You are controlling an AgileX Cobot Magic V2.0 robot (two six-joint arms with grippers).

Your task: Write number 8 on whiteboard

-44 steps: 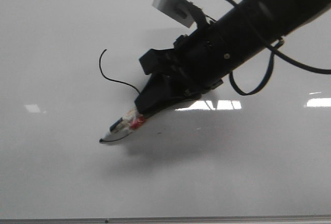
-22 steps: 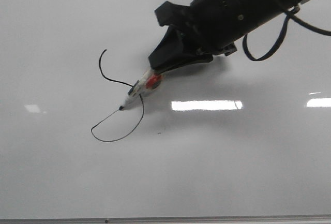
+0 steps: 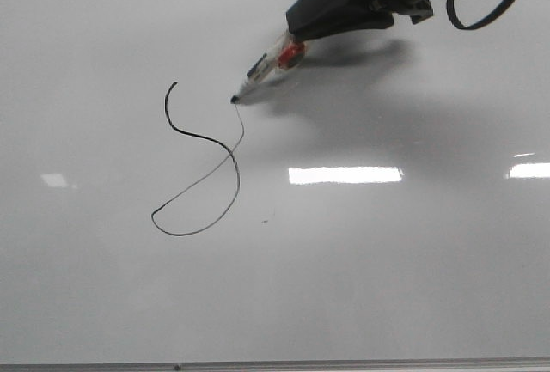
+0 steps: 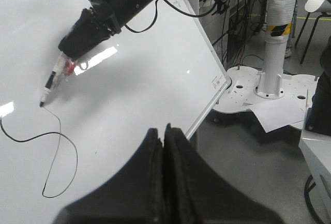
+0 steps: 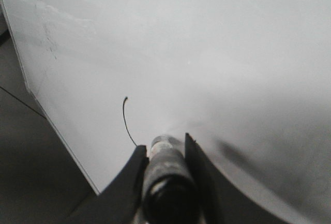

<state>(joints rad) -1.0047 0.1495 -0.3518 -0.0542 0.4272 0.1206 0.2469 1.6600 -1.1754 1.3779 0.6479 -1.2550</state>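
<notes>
The whiteboard (image 3: pixel 387 260) fills the front view, pale grey and glossy. On it is a thin black marker line (image 3: pixel 206 179): an S-shaped curve with a closed lower loop and an open top, the partly drawn number 8. My right gripper (image 3: pixel 296 33) reaches in from the upper right and is shut on a marker (image 3: pixel 268 65) with a red band; its tip touches the board at the line's upper right end. The marker (image 5: pixel 164 175) also shows between the right fingers. My left gripper (image 4: pixel 164 131) is shut and empty, off the board's side.
A thin grey metal edge (image 3: pixel 344 363) runs along the board's bottom. Bright light reflections (image 3: pixel 344 174) lie on the board. In the left wrist view, a white round base with a pole (image 4: pixel 269 84), papers and cables stand on the floor beside the board.
My right gripper moved up and to the right with the marker. The line grew from the bottom loop up across the S to the upper right.
</notes>
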